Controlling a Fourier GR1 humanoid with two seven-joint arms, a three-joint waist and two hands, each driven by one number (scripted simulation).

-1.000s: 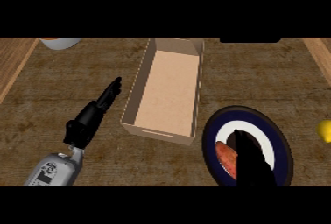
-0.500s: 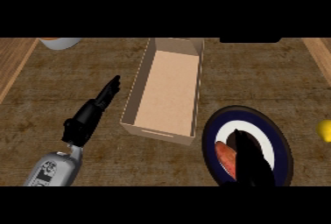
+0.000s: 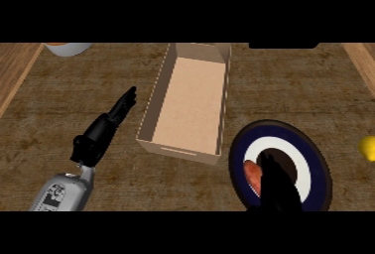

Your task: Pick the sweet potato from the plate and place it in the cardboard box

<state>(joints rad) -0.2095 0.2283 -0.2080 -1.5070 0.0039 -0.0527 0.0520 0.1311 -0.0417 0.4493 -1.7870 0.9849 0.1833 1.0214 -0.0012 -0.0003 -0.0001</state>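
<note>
Orange sweet potato point(image 3: 251, 177), on plate point(image 3: 316, 166) — likely firm, roll-prone, take mid-body — right robot hand point(image 3: 280, 186) alongside, closure untellable.

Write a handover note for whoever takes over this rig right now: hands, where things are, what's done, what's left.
Left hand: open, fingers straight, resting over the counter left of the cardboard box.
Right hand: over the plate, right against the sweet potato; grasp cannot be told.
The sweet potato lies on the plate, partly hidden by the right hand; nothing shows in the box.
Done: reach to the plate.
Left: grasp, lift, carry to the box, release.
</note>
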